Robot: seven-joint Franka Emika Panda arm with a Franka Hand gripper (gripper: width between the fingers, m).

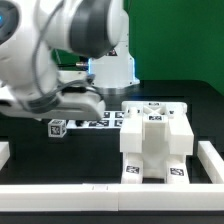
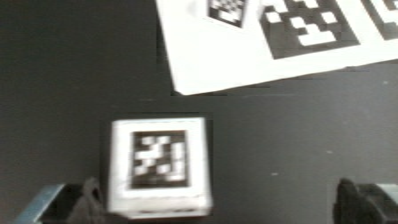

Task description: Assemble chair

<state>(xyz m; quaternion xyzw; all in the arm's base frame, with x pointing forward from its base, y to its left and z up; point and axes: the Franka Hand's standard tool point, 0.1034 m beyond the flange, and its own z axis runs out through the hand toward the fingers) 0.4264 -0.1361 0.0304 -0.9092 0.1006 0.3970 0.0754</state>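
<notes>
We found the gripper (image 2: pixel 217 205) spread wide and empty, a small tagged chair piece (image 2: pixel 157 165) lying between its fingers (image 2: pixel 71 203), close beside one, the marker board (image 2: pixel 249 45) just beyond it.

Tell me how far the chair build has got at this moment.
Done: several white pieces already stand fitted together as a block at the exterior view's right. In hand: nothing yet. The open gripper hangs over a small loose tagged piece, which lies nearer one finger and is not gripped. Left: grasping that piece and fitting it. Whether more parts remain cannot be seen.
</notes>
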